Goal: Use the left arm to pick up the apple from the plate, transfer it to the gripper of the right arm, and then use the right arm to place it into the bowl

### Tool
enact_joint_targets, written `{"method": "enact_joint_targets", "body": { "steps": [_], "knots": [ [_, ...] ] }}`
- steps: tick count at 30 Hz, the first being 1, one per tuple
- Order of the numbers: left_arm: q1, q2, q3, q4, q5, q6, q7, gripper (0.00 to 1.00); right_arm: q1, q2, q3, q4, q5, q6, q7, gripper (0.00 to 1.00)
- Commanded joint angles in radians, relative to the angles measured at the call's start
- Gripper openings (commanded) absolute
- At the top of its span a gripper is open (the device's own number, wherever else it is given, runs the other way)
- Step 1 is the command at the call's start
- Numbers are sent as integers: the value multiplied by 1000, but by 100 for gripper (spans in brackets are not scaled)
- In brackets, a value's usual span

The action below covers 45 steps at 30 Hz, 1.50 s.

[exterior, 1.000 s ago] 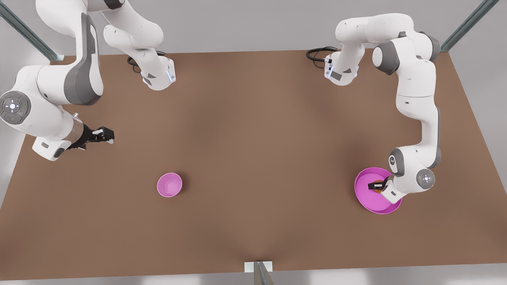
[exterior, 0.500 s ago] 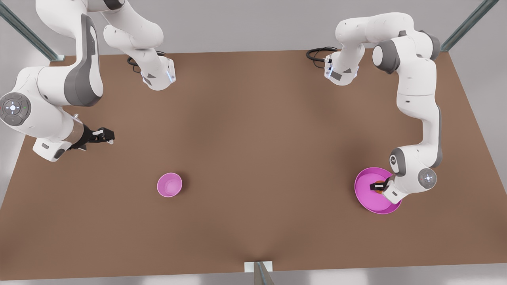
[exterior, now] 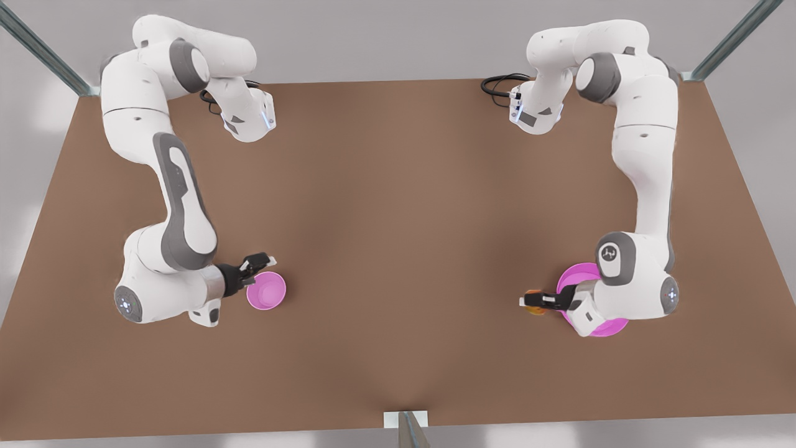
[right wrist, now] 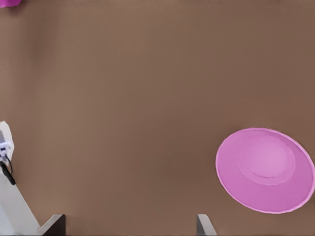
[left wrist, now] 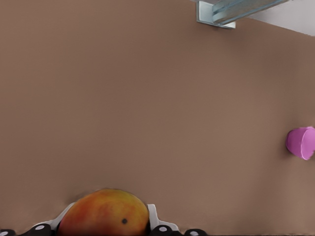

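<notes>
Currently, take the tabletop (exterior: pixel 398 218) as wide working room, with open brown surface across the whole middle, between the plate side and the bowl side. Locate the left arm (exterior: pixel 647 162) toward the front view's right edge of the tabletop, bent low over the plate (exterior: pixel 575 277). Locate the right arm (exterior: pixel 180 205) toward the front view's left edge, waiting with its wrist beside the bowl (exterior: pixel 266 290). Note plate and bowl well apart, both nearer the front edge than the back edge.

Find the apple (exterior: pixel 535 309) off the plate, just beyond its rim on the side facing the tabletop's middle. Read it as pinched between the fingers of the left gripper (exterior: pixel 528 302) and carried above the surface. Read the right gripper (exterior: pixel 264 258) as spread, fingers apart, poised just beside the bowl's rim.

Handling, as a judgement: expect a light, rigid, smooth-skinned round fruit, prone to rolling or slipping out of flat pads. Keep hold across the widest girth, leaving the opposite flanks exposed for the receiving fingers. Avoid hard squeezing to prevent bruising. Route the handover through the open middle, clear of both rims and of the arm bases along the back edge.
</notes>
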State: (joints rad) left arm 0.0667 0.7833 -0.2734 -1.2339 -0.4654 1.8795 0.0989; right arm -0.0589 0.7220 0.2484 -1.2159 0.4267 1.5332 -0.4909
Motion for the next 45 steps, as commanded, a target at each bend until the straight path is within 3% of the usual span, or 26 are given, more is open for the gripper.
{"method": "enact_joint_targets", "body": {
  "steps": [1,4,6,8,11,13,14,20,22,31,45],
  "knots": [
    [-7,7,-62,5,-240,-86,-211,68,-56,120,100,79,185,34,-965,100],
    [-87,57,-173,10,-370,105,-281,68,-70,155,132,62,244,130,-1261,100],
    [-176,149,-181,139,-407,156,-320,68,-121,215,209,65,296,133,-1348,100],
    [-179,183,-191,143,-538,217,-312,68,-127,267,256,67,340,133,-1448,100],
    [-228,205,-248,146,-549,473,-318,68,-127,307,308,73,369,159,-1555,100],
    [-255,211,-257,160,-549,509,-314,68,-125,323,337,73,371,243,-1624,100],
    [-265,217,-259,166,-549,510,-314,68,-127,326,357,59,389,323,-1730,100],
    [-271,220,-271,162,-546,504,-197,68,-122,330,365,19,507,404,-1749,100],
    [-277,223,-271,162,-545,504,-166,68,-117,361,405,16,569,444,-1741,100],
    [-303,228,-273,165,-547,521,-165,68,-102,379,477,-28,633,470,-1752,100],
    [-312,224,-274,163,-549,547,-171,68,-65,392,493,-19,673,524,-1758,100]
  ]
}}
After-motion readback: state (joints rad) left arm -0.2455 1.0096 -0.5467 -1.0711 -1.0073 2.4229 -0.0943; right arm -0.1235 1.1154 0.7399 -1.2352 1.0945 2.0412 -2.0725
